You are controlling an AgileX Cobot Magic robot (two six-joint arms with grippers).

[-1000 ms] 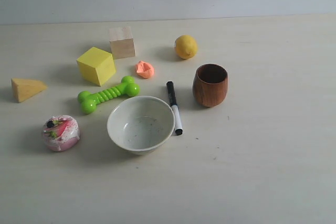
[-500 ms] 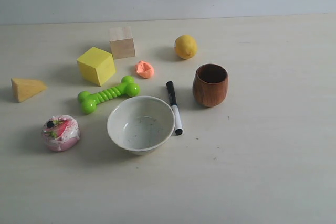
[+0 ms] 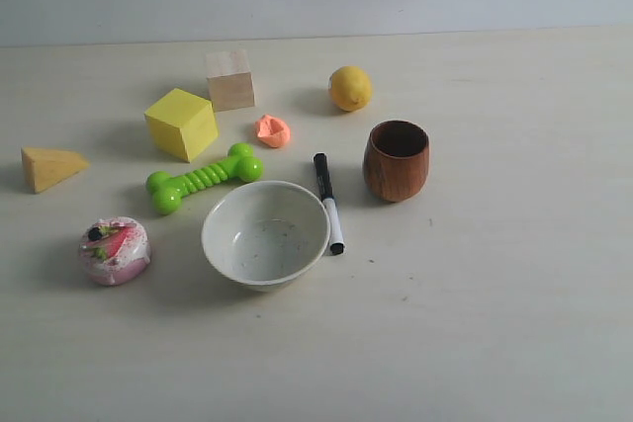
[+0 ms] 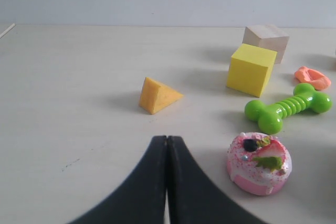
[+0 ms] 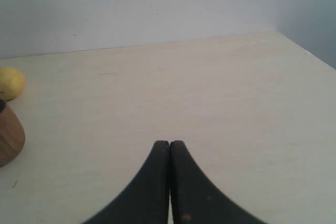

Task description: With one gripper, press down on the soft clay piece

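The soft clay piece is a small salmon-orange lump lying on the table between the wooden cube and the black marker; the left wrist view catches it too, the clay piece lying beyond the green bone. Neither arm shows in the exterior view. My left gripper is shut and holds nothing, far from the clay, with the pink-white lump close beside it. My right gripper is shut and holds nothing, over bare table.
Around the clay stand a yellow cube, a wooden cube, a lemon, a green bone toy, a marker, a white bowl, a brown wooden cup, a yellow wedge and a pink-white lump.
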